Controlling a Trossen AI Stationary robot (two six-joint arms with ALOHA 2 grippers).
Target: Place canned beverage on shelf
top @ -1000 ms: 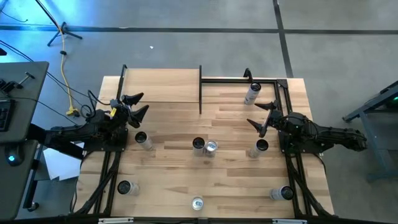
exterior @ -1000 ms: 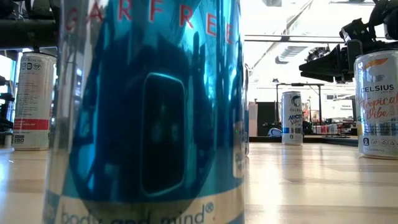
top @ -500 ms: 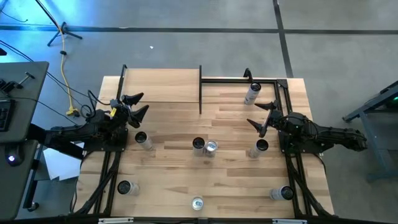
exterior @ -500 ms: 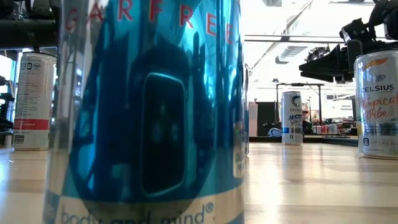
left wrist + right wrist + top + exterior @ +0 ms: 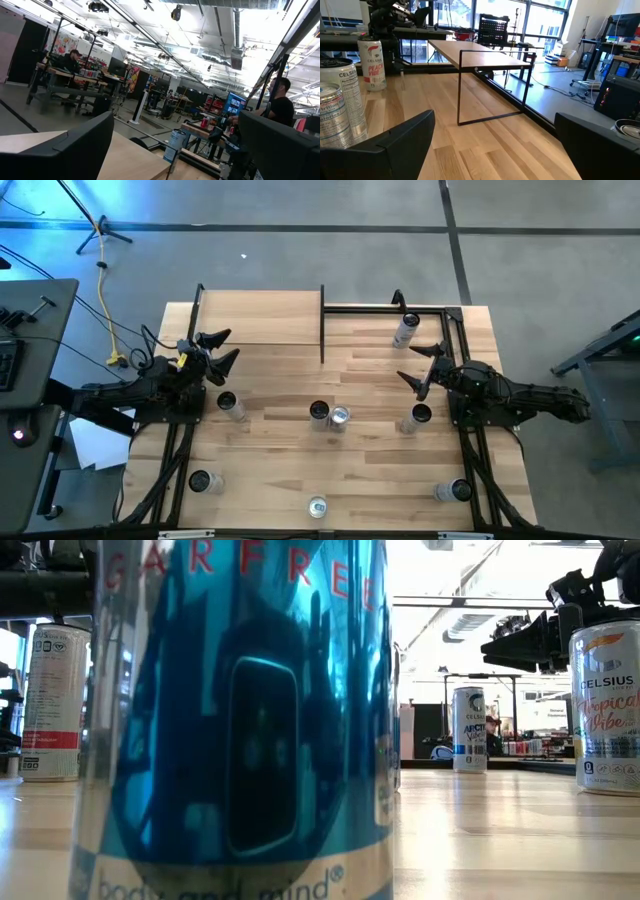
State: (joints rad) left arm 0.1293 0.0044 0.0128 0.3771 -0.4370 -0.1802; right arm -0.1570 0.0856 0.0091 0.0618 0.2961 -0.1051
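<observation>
Pincers both gape, empty: left pincer [image 5: 217, 348], right pincer [image 5: 425, 365]. Bring your right one squarely around the nearest can [image 5: 420, 416], then lift toward the shelf [image 5: 262, 317].

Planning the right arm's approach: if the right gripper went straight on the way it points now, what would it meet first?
Probably the shelf: the open right gripper faces its black front posts, with bare tabletop before them.
</observation>
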